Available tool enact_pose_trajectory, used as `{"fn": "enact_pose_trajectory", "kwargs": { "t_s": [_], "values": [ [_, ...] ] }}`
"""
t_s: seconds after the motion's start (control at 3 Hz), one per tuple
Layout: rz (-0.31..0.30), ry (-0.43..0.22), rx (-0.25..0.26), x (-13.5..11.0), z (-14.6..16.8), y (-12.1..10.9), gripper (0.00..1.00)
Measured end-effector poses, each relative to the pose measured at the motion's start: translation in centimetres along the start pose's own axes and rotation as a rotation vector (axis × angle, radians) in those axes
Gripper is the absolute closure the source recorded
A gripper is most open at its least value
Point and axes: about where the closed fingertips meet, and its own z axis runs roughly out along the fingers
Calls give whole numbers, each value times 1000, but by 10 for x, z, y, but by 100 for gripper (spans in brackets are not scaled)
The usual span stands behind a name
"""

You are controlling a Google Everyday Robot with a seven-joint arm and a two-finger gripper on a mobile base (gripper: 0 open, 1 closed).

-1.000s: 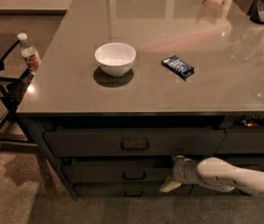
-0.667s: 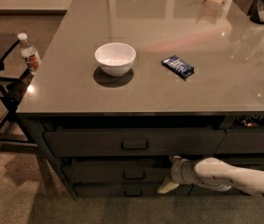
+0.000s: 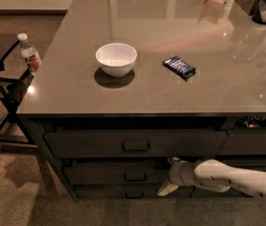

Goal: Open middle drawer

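Camera view has the fingers (image 3: 164, 189) spread apart, one tip up and one down, with nothing held between them. The gripper (image 3: 168, 174) sits low in front of the bench (image 3: 76, 95), at the right end of the middle drawer (image 3: 99, 173), and the white arm (image 3: 236, 178) comes in from the right. It's just to the right of the drawer's small loop handle (image 3: 135, 176), not on it. The drawer looks shut, between the taller top drawer (image 3: 85, 145) and the thin bottom one (image 3: 99, 192). Up top there's a white bowl (image 3: 116, 59), a blue snack packet (image 3: 179, 67), and a water bottle (image 3: 30, 54) off the left edge.
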Motion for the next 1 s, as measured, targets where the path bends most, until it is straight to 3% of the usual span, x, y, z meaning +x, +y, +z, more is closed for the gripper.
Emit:
{"fn": "enact_pose_trajectory", "kwargs": {
  "t_s": [0.33,1.0],
  "values": [
    [0,-1,0,0,0,0,17],
    [0,-1,0,0,0,0,64]
  ]
}}
